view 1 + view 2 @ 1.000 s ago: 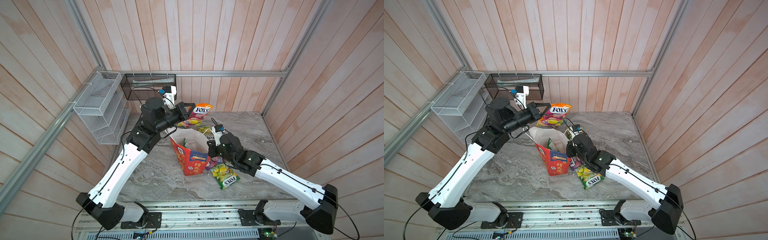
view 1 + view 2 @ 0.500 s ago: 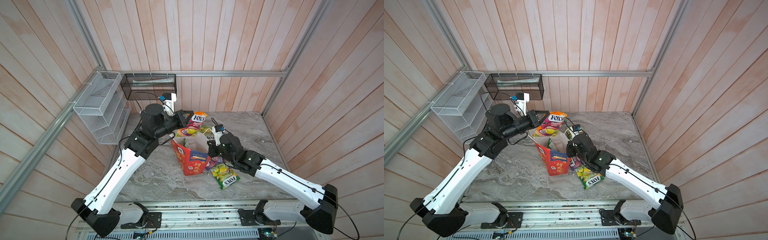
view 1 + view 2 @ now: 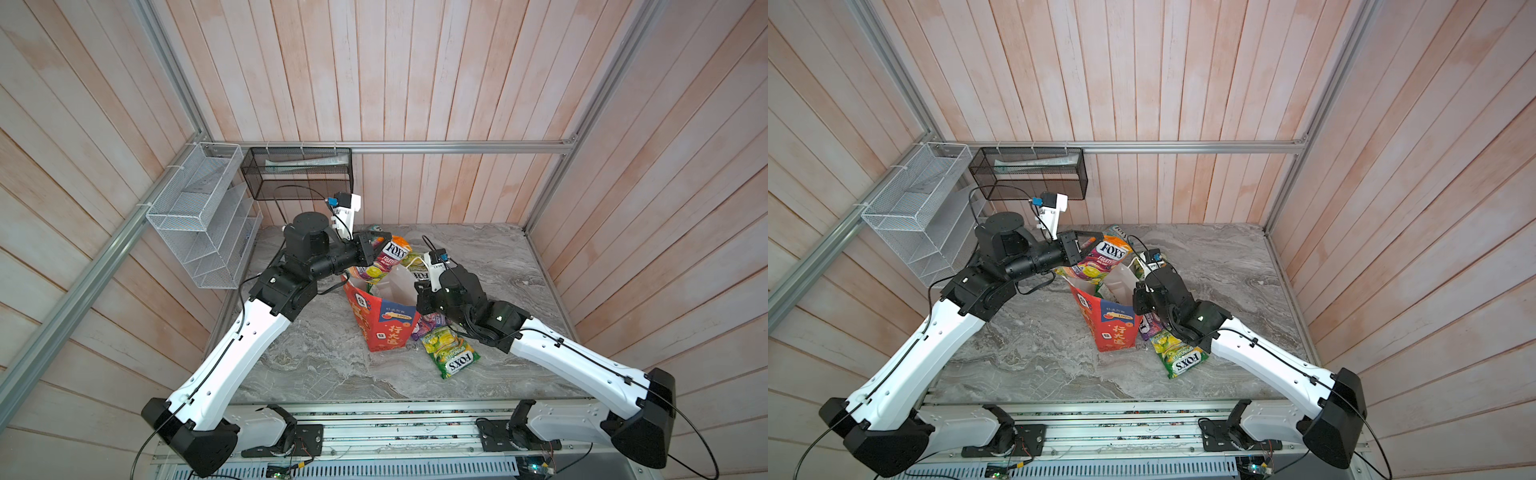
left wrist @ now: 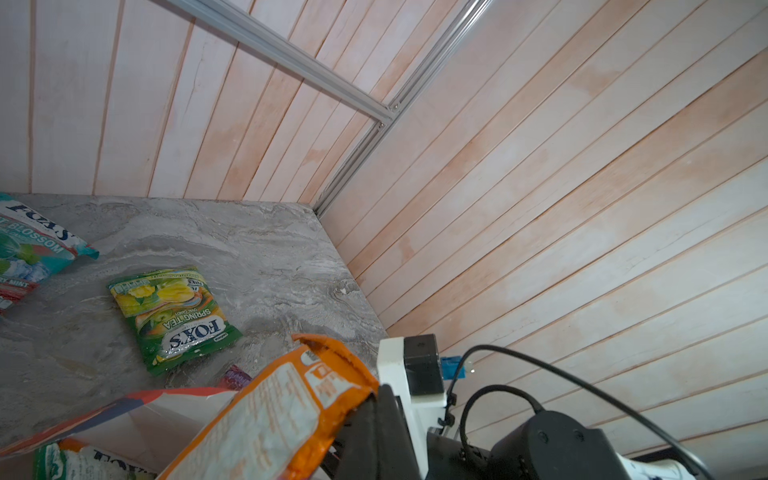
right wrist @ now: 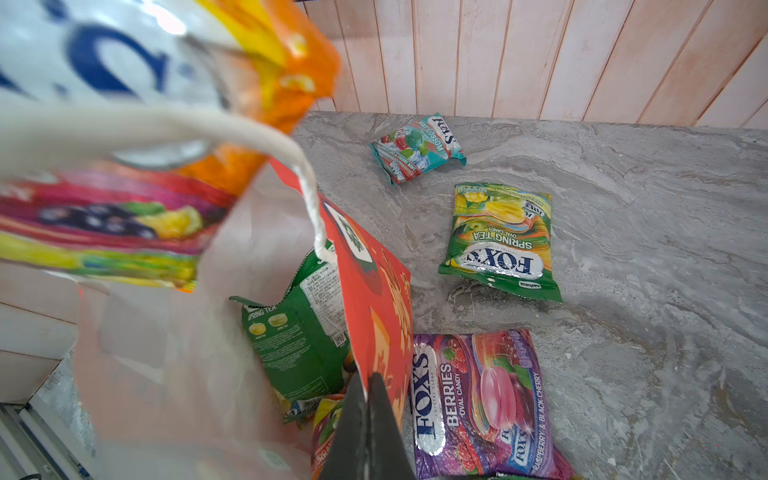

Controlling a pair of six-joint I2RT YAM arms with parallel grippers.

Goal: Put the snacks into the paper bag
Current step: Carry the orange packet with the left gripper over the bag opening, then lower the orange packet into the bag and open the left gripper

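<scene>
Both top views, left end effector (image 3: 382, 242): pressed together on the upper end of the orange pouch (image 3: 390, 261). It sits lower and nearer the bag than a second ago.
Both top views, orange pouch: hangs tilted over the open mouth of the paper bag (image 3: 386, 328), lower edge at the back rim. A second ago it hung clear above and behind.
Both top views, paper bag: upright on the worktop (image 3: 498, 266), in the same spot as before.
Both top views, right end effector (image 3: 419, 300): pinches the bag's right rim, unmoved.
Both top views, loose pouches: none has shifted. The purple pouch (image 3: 428, 328) is against the bag's foot, the yellow-green pouch (image 3: 449, 353) is just beside it, and the teal pouch (image 3: 1117, 230) lies near the back wall.
Left wrist view, orange pouch (image 4: 270, 415): printed back showing, gripped at one end by the left end effector (image 4: 372, 405), above the bag's rim (image 4: 124, 405).
Left wrist view, worktop: the green pouch (image 4: 174, 316) lies flat, apart from the teal pouch (image 4: 29, 249).
Right wrist view, right end effector (image 5: 365, 395): fingers closed on the bag's red side wall (image 5: 374, 291).
Right wrist view, orange pouch (image 5: 124, 124): blurred, above the bag's white inside, by the cord handle (image 5: 307, 187).
Right wrist view, inside the bag: a dark green pouch (image 5: 299, 332) stands against the wall.
Right wrist view, worktop: the purple pouch (image 5: 478, 399) touches the bag. The green pouch (image 5: 498, 241) and the teal pouch (image 5: 417, 147) lie farther off.
</scene>
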